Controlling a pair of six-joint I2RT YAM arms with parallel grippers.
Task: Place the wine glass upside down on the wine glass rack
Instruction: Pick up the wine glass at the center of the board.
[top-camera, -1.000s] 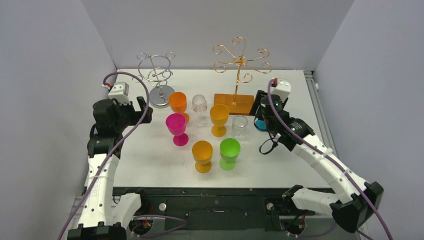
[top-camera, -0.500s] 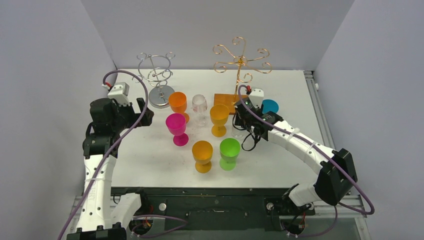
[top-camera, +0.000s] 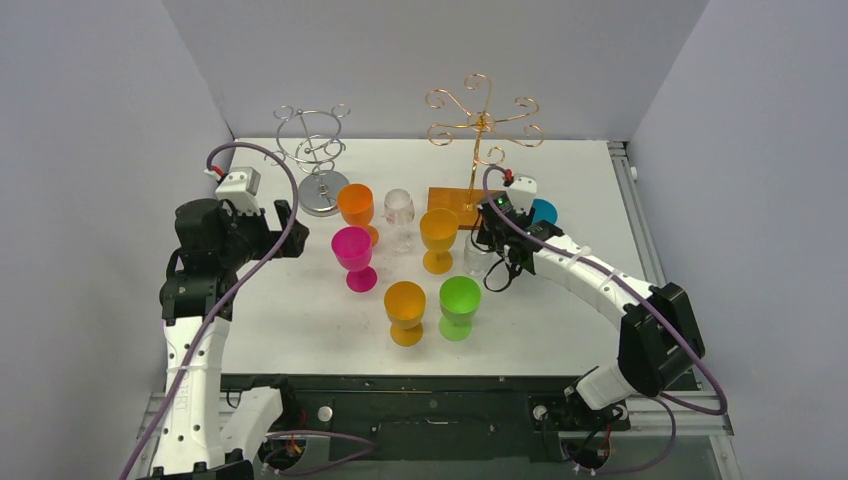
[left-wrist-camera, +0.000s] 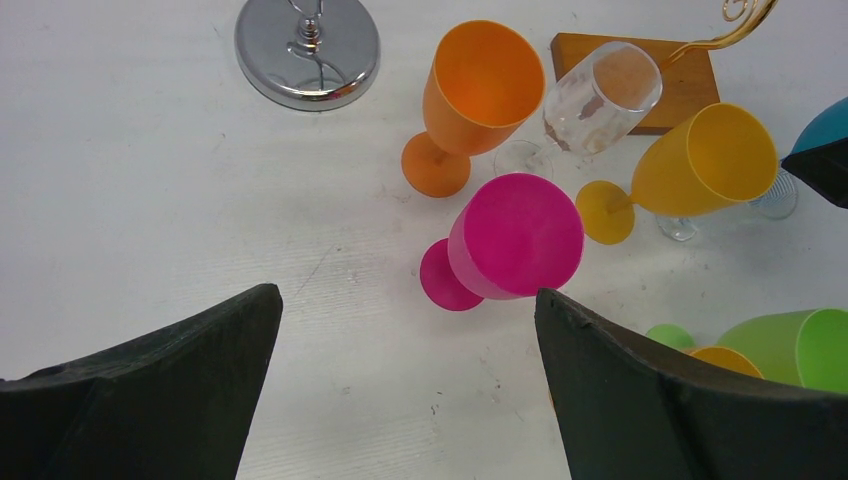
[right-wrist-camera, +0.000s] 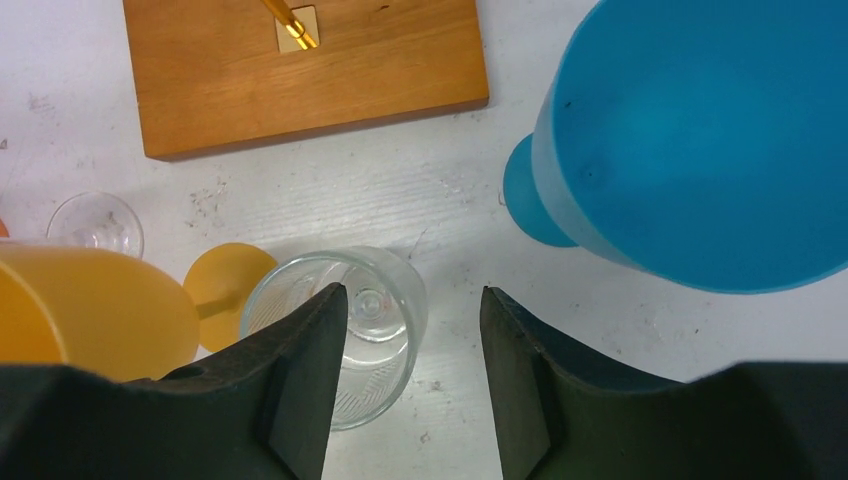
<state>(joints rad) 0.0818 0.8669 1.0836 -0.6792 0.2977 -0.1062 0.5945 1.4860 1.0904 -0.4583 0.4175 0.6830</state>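
1. The right gripper (right-wrist-camera: 412, 292) hangs with its jaws partly apart and nothing clamped between them. I see part of a clear glass and the desk (top-camera: 300, 300) through the gap.
2. A clear wine glass (right-wrist-camera: 385, 320) stands upright directly below that gripper. One side of its rim is hidden behind the wrist view's left-hand finger (right-wrist-camera: 300, 380), and I cannot tell whether they touch.
3. That glass sits right of the desk's middle, just in front of the wooden base (right-wrist-camera: 300, 70) of the gold rack (top-camera: 480, 125).
4. The gold rack stands near the far edge, right of centre. No glass hangs from it.
5. A blue glass (right-wrist-camera: 700, 140) stands just beside the clear one, on the side towards the right edge. A yellow glass (right-wrist-camera: 90, 310) stands close on the other side.
6. The left gripper (left-wrist-camera: 407, 292) has its jaws spread wide and holds nothing. It hovers above the left side of the desk.
7. Beyond it stand a pink glass (left-wrist-camera: 515, 240), an orange glass (left-wrist-camera: 480, 90) and a tall clear glass (left-wrist-camera: 600, 95), grouped near mid-desk.
8. A silver rack (top-camera: 315, 140) stands towards the far left corner on a round chrome foot (left-wrist-camera: 307, 50). It carries no glass.
9. A green glass (top-camera: 460, 300) and a second orange glass (top-camera: 405, 305) stand nearest the near edge.
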